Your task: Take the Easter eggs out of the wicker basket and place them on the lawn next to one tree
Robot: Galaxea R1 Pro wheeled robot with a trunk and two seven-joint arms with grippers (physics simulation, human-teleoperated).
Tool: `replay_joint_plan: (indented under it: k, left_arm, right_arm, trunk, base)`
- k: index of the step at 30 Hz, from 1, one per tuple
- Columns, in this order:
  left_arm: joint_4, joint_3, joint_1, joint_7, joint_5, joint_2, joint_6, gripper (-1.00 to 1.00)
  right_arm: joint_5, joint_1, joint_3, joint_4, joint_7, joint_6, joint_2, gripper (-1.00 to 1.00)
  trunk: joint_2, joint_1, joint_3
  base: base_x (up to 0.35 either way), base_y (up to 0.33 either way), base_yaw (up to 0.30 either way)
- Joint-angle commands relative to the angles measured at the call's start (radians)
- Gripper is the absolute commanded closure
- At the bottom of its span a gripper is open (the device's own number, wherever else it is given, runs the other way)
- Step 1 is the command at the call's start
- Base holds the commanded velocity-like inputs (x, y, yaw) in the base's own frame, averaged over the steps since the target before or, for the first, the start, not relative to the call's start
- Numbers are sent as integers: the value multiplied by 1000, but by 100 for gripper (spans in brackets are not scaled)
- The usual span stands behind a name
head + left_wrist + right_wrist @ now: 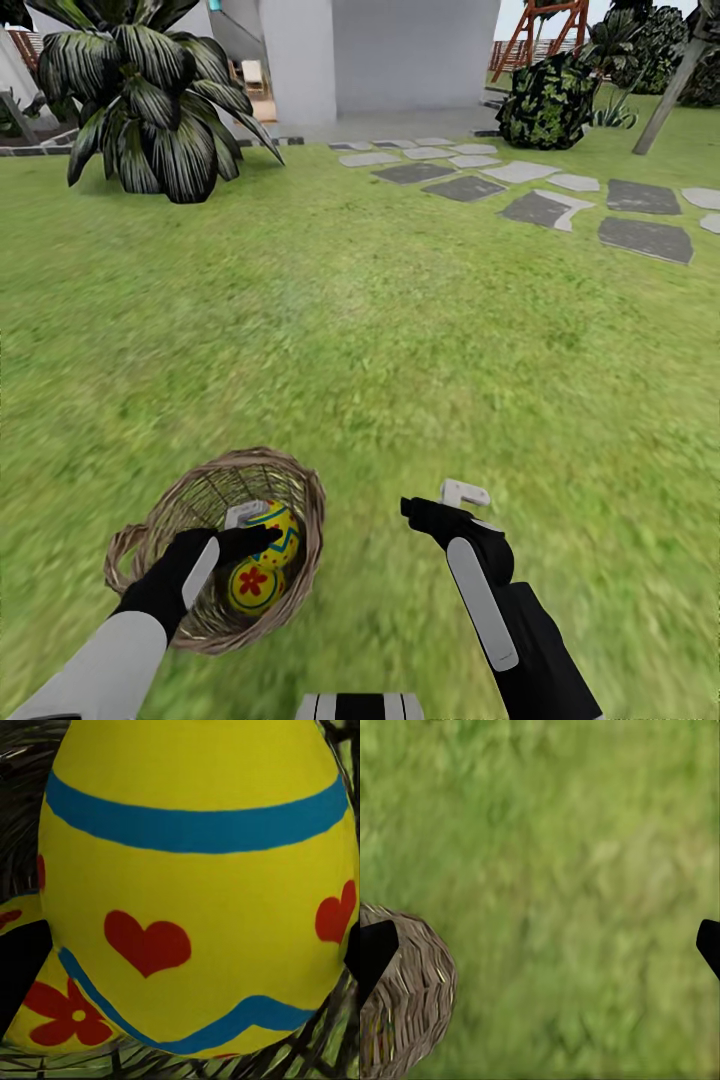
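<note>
Green lawn (400,350) is carrying the wicker basket (300,490); the left tool (262,528) is gripping one smooth, probably slippery egg (275,530) around its middle; the right tool (440,500) is hanging apart.

Head view, lower frame. Left arm (95,665): pale grey forearm shell ending in a black wrist and black left gripper (245,528) with a light grey fingertip. Right arm (520,630): black casing bearing a long light grey inset panel; black right gripper (440,500) with a pale grey finger. A striped black-and-white body part (360,706) sits at bottom centre.
</note>
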Motion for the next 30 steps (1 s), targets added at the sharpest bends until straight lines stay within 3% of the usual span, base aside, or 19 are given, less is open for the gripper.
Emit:
replay_joint_plan:
  k: [1,5,14,19,30]
  left_arm:
    - [-20,4,0,-3,2,1,28,100]
    - [-59,6,0,-4,3,33,114,100]
    - [-107,5,0,-3,3,41,273,100]
    - [-112,7,0,-3,3,62,296,100]
    - [-112,5,0,-3,2,62,298,100]
  right_arm:
    - [-10,-1,1,-1,-10,1,0,-100]
    - [-10,-1,1,-1,-10,3,0,-100]
    - [-10,-1,0,-1,-10,3,0,-100]
    - [-11,-1,0,-1,-10,2,-1,-100]
    - [-10,-1,1,-2,-11,0,0,-100]
  trunk:
    - [7,-4,2]
    - [35,-19,15]
    - [98,-54,43]
    - [133,-73,59]
    - [210,-115,95]
  base:
    - [-84,0,0]
    - [-224,0,0]
    - [-37,0,0]
    - [0,0,0]
    - [0,0,0]
